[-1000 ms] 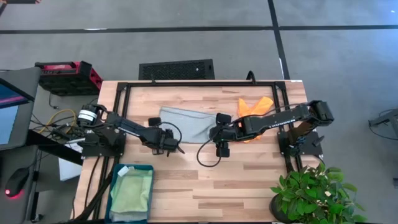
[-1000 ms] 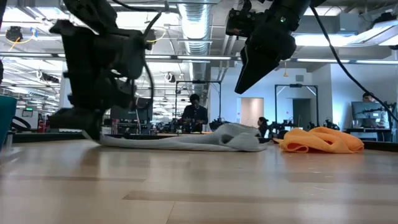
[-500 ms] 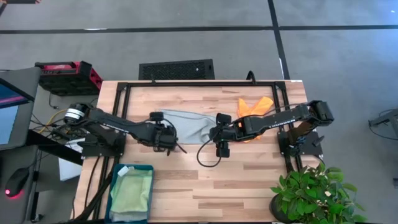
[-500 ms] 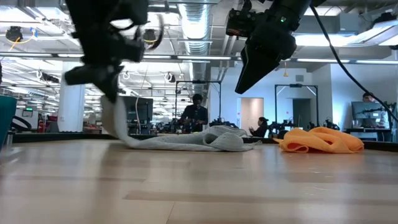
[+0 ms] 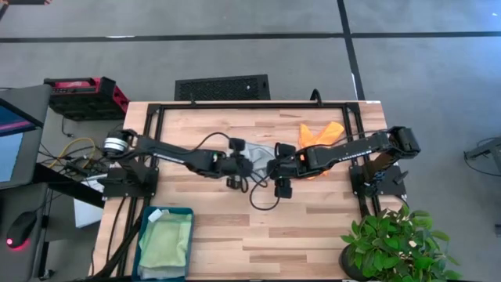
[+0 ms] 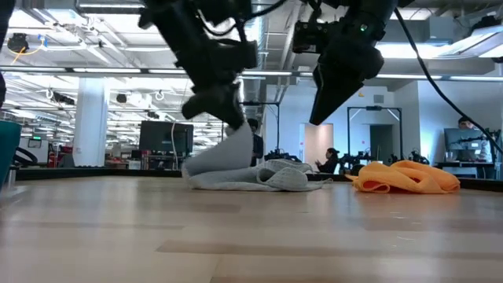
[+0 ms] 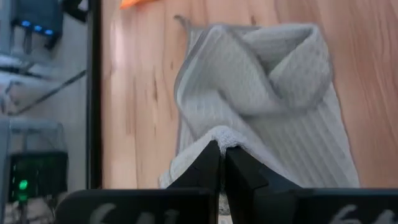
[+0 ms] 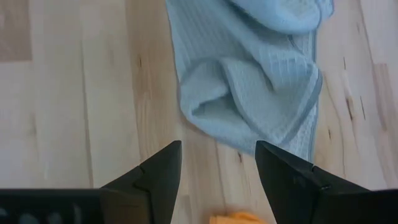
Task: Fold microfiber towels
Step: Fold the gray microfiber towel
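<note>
Gripping one edge of the grey-blue towel point(image 7: 273, 112) in clenched fingers, the left hand point(image 7: 222, 163) holds it raised over the bunched remainder at mid-worktop point(image 5: 313, 227), while the right hand point(image 8: 217, 171) hovers just beside it, spread and holding nothing.

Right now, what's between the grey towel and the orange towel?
Low view: bare wood table separates grey towel from orange towel; the open right gripper hangs above the gap.
</note>
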Motion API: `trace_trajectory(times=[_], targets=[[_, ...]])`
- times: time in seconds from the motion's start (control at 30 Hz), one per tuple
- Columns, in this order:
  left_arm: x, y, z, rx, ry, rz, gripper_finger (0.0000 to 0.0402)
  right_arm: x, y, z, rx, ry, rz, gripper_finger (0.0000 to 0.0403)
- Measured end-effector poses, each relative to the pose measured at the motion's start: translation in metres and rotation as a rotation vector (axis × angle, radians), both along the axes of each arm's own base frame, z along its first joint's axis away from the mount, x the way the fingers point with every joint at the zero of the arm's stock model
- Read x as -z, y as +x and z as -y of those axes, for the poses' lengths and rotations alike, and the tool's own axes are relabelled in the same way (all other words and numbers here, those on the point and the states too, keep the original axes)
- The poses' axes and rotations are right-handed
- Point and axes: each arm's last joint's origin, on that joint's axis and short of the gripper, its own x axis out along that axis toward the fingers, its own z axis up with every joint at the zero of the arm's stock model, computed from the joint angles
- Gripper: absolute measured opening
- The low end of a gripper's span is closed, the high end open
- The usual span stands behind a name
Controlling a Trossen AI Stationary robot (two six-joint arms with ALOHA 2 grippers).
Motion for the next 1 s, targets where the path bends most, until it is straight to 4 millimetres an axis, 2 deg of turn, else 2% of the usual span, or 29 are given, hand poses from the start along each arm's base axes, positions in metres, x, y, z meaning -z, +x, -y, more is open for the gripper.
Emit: trace_trajectory(times=[0.13,0.33,0.6,0.83,1.0], targets=[[0.005,0.019,0.000,0.060,0.038,-0.031,0.0000,0.001,-0.003,0.000,0.017,0.004,-0.025,0.0230],[-0.005,0.042,0.001,0.113,0.081,-0.016,0.0000,0.002,-0.004,0.001,0.023,0.004,-0.039,0.0230],[-0.014,0.049,0.004,0.228,0.072,0.012,0.0000,0.001,-0.008,0.000,0.036,0.007,-0.069,0.0230],[-0.016,0.051,-0.001,0.237,0.058,0.029,0.0003,-0.024,-0.025,-0.007,0.052,0.032,-0.005,0.0230],[-0.016,0.051,-0.006,0.256,0.022,0.027,0.0026,-0.037,-0.031,-0.008,0.053,0.046,0.057,0.0230]])
